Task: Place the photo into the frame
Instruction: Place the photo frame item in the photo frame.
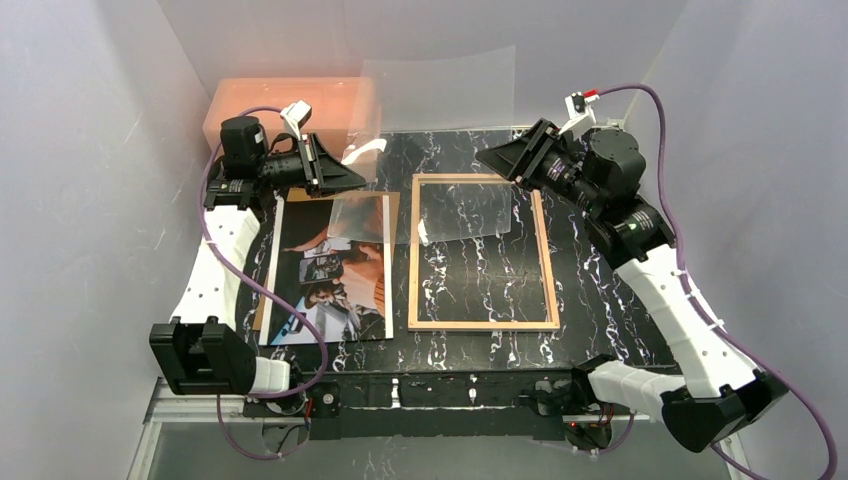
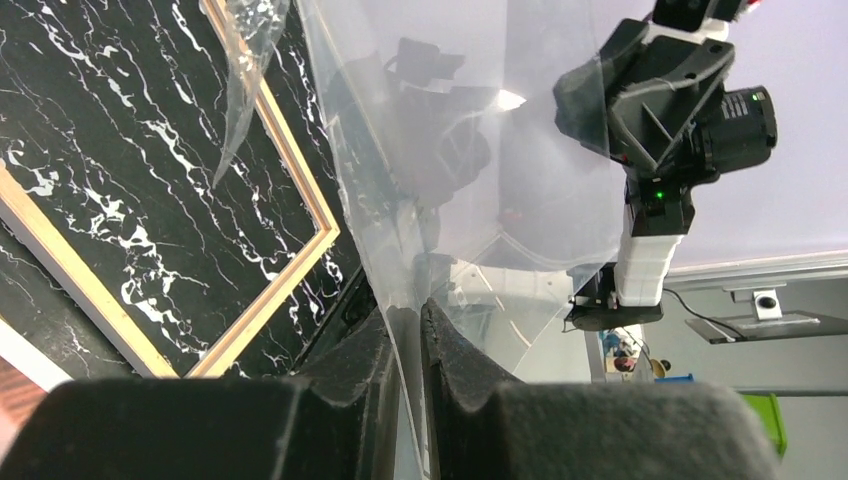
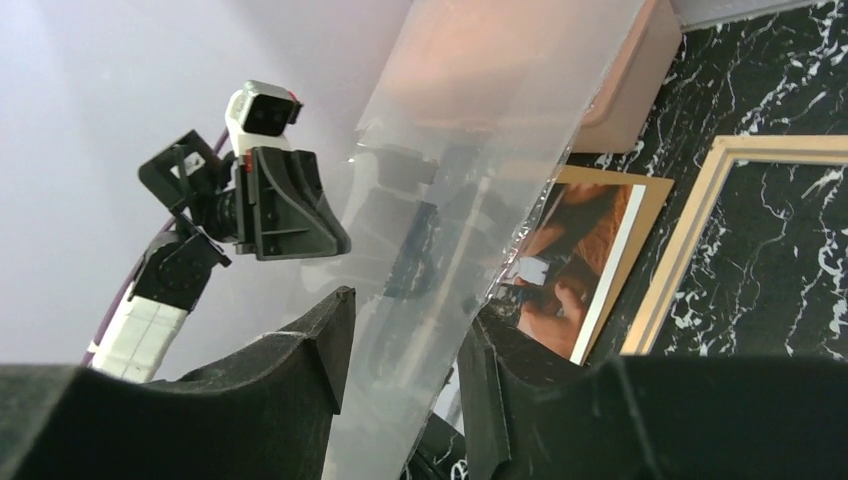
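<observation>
Left gripper [image 2: 405,330] pinching the floppy clear pane [image 1: 440,100], right gripper [image 3: 405,330] spread; the glossy photo [image 1: 335,280], nine o'clock of the frame [image 1: 547,260], likely wants an edge-grip.

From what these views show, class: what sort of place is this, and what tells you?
Probably a robotics lab test cell: plain white walls enclose a black marbled table, with the left arm and right arm bolted at its near edge.

Robot test booth, white walls [image 1: 90,150], marbled table [image 1: 590,320]
</observation>
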Controlling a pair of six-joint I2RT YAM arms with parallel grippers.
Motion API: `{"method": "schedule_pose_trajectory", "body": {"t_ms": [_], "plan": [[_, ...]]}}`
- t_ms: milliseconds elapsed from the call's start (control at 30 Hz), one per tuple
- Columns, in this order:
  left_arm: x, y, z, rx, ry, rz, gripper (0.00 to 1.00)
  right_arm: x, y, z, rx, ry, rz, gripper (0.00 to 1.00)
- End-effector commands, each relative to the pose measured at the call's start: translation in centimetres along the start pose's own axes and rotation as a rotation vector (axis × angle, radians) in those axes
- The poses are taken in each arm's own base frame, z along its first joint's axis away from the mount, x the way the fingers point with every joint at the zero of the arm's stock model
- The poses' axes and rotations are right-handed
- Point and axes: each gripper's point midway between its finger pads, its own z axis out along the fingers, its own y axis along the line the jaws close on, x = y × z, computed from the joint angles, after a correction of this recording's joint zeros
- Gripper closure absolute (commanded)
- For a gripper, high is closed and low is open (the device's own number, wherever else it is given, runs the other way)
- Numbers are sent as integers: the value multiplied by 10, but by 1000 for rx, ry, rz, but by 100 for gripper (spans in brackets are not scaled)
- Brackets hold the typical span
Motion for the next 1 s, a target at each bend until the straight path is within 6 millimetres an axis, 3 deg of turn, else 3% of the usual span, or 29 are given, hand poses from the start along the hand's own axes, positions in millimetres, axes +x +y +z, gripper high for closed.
{"method": "schedule_pose_trajectory", "body": {"t_ms": [0,100,233,267,367,467,500,700,833,967], "plan": [[10,-35,-11,77,27,112,90,-12,16,-3,-76,14,-33,50],[11,-37,-14,82,29,123,90,-17,5,-4,-72,10,-18,56],[13,-37,-14,84,30,127,86,-24,-1,-6,-111,7,27,79],[13,-36,-14,82,29,126,80,-26,0,-8,-126,6,30,83],[13,-29,-13,52,22,110,49,-30,3,-12,-145,0,21,93],[12,-8,-11,-32,10,84,25,-27,-1,-14,-135,6,23,99],[12,0,-11,-73,8,79,22,-25,-4,-15,-128,8,30,99],[17,54,-17,-306,16,82,14,-9,-16,-20,-112,24,77,99],[24,74,-19,-358,40,87,7,3,-31,-27,-33,57,65,99],[36,101,-20,-428,90,88,7,19,-44,-36,19,83,77,99]]}}
